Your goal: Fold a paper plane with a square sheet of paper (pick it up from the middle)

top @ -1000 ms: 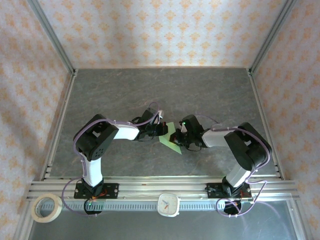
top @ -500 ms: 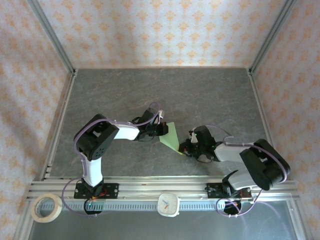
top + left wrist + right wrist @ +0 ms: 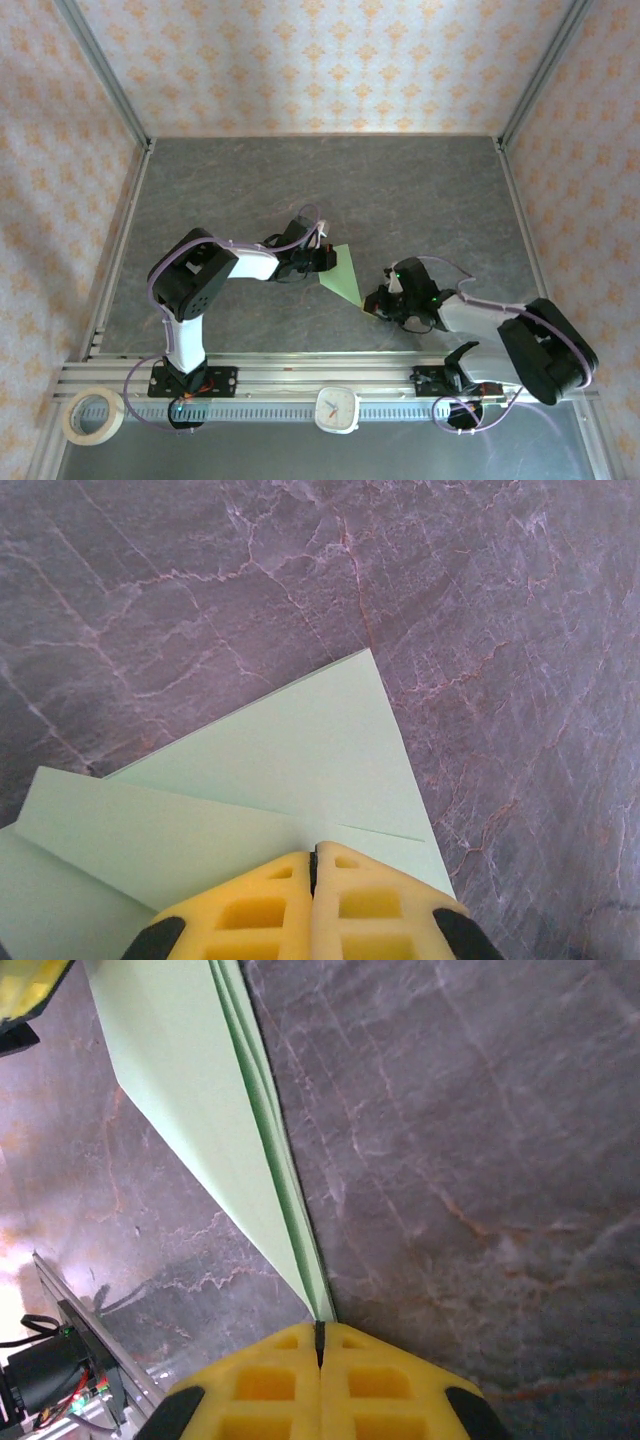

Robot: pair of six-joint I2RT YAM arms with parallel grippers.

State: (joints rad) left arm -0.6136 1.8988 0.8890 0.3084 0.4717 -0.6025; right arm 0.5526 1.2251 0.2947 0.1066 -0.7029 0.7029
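Pale green and folded in layers, the one paper plane (image 3: 342, 272) was near the middle of the table (image 3: 420, 190), well away from every edge. Two grippers pinched it: the left gripper (image 3: 313, 865) was closed tight on its wide end, and the right gripper (image 3: 320, 1335) was closed tight on its pointed tip.

One paper plane (image 3: 342, 273) sits on the worktop (image 3: 330, 180). There are two pincers: the left pincer (image 3: 322, 258) and the right pincer (image 3: 372, 303). One tape roll (image 3: 93, 415) is at the near left corner, and one clock (image 3: 338, 408) at the near edge.
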